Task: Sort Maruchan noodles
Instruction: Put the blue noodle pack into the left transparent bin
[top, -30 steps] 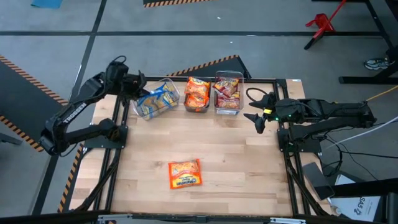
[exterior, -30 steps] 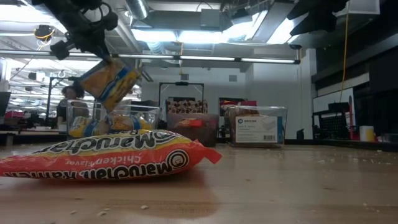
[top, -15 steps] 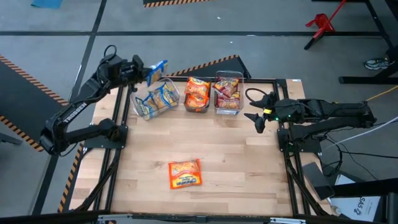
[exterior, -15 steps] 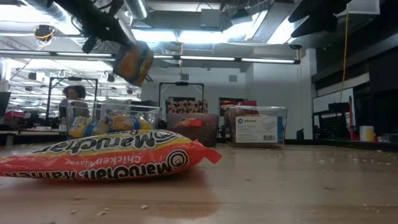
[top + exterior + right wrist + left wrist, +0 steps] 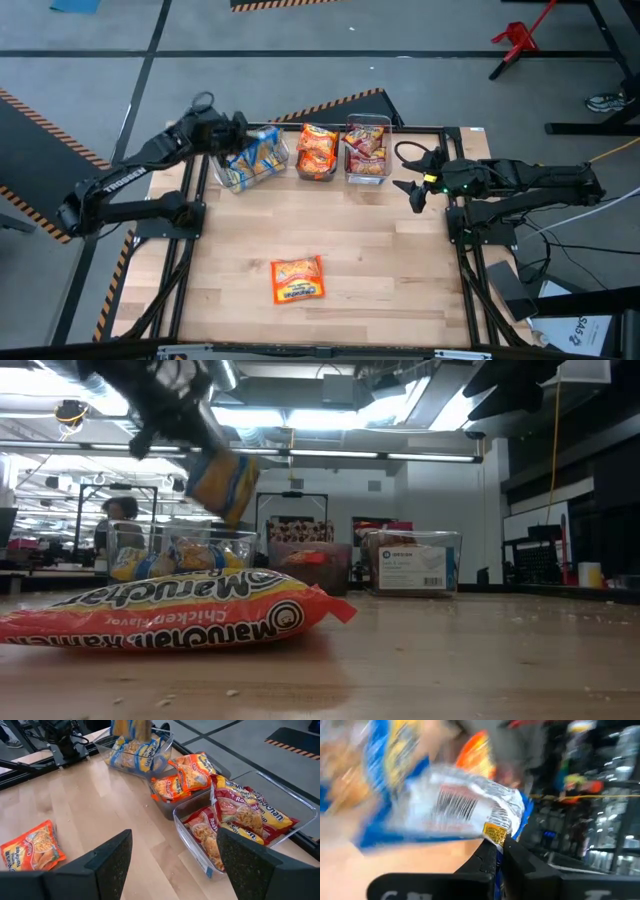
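Hanging over the leftmost clear bin (image 5: 250, 165) at the back of the bench (image 5: 330, 235), the left hand (image 5: 232, 135) is pinched tight on the edge of a blue-and-yellow packet (image 5: 223, 482), which dangles tilted above that bin w/o touching it. That bin already has more blue-and-yellow packs (image 5: 132, 755) in it.

Next bin over, the middle bin (image 5: 317, 152), holds orange packs (image 5: 182, 780), and the right bin (image 5: 367, 152) holds dark-red-and-yellow packs (image 5: 235, 817). All 3 bins sit side by side in a row along the far edge.

One orange packet (image 5: 297, 279) lies flat by itself near the front of the bench, well apart from the bins, nothing around it. In the low view it fills the foreground and blocks part of the bins behind.

Right hand (image 5: 413, 186) waits at the right side of the bench, fingers spread apart, nothing between them.

A person (image 5: 112, 525) shows far back in the room, behind the bins.
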You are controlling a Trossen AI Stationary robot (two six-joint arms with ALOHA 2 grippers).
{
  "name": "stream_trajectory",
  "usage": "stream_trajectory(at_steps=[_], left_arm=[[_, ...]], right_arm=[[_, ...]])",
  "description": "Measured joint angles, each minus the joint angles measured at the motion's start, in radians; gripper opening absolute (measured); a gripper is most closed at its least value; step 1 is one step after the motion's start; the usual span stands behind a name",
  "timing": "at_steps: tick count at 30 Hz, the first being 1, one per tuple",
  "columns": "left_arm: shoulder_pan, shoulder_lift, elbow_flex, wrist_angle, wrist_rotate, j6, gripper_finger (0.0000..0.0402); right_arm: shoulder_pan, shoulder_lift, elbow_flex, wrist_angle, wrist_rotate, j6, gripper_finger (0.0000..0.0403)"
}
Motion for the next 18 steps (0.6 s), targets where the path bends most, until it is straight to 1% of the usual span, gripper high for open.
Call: stream_trajectory(at_steps=[4, 6, 8, 11, 18], left_arm=[[-0.014, -0.011, -0.095, 0.041, 0.035, -0.055, 0.0002], [-0.021, -0.016, -0.151, 0.029, 0.053, -0.068, 0.0002], [-0.022, -0.016, -0.197, 0.068, 0.056, -0.082, 0.0002], [-0.012, -0.018, -0.257, 0.128, 0.023, -0.103, 0.0005], [0.038, -0.067, -0.288, 0.118, -0.035, -0.099, 0.0005]], right_arm=[[0.0, 0.0, 0.0, 0.0, -0.001, 0.003, 0.0278], [0.0, 0.0, 0.0, 0.0, -0.001, 0.005, 0.0278], [0.0, 0.0, 0.0, 0.0, -0.001, 0.005, 0.0278], [0.0, 0.0, 0.0, 0.0, -0.001, 0.005, 0.0278], [0.0, 0.0, 0.0, -0.009, -0.001, 0.007, 0.0278]])
